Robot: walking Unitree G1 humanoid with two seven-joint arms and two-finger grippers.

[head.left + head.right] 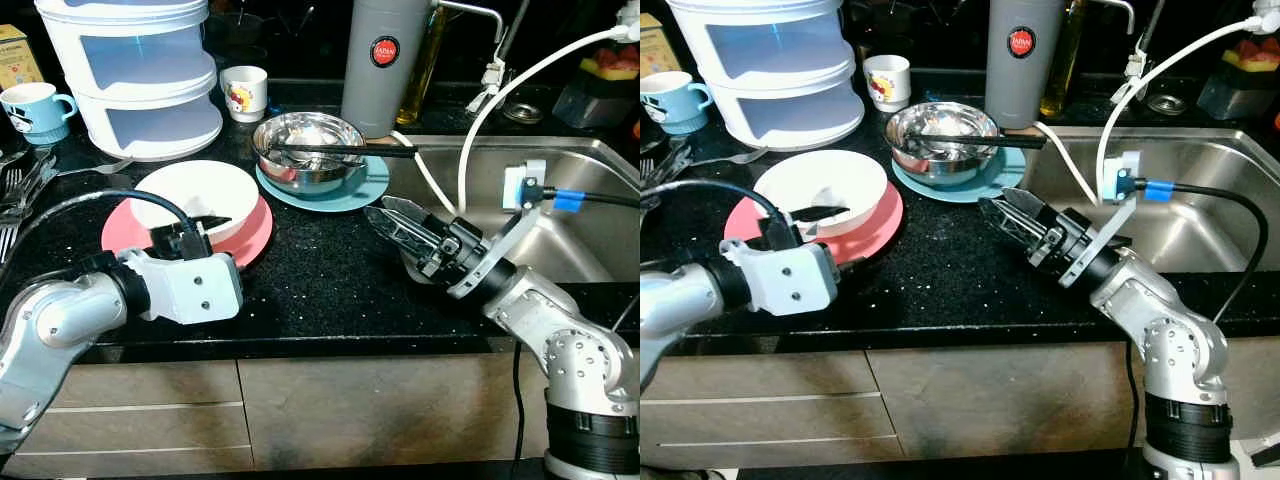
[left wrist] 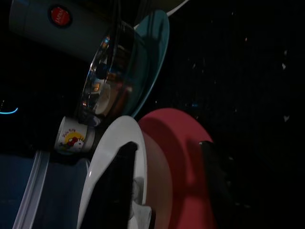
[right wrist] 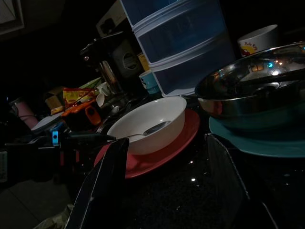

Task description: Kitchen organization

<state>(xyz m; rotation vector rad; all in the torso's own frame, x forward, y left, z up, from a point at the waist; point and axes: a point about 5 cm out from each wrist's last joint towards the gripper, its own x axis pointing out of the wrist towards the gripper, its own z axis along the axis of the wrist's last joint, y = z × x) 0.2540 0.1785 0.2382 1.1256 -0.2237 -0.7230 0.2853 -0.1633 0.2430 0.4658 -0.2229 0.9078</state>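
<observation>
While the left gripper [image 1: 205, 222] straddles the near rim of the white bowl [image 1: 195, 200], one finger inside and one outside, the bowl rests on the pink plate [image 1: 255, 235]. The right gripper [image 1: 390, 215], fingers apart, hovers over the black bench [image 1: 320, 270], the steel bowl [image 1: 310, 150] on its teal plate [image 1: 370, 185] just ahead.

A white bowl [image 1: 195, 197] on a pink plate [image 1: 250, 236], a steel bowl [image 1: 308, 148] on a teal plate [image 1: 365, 188].
</observation>
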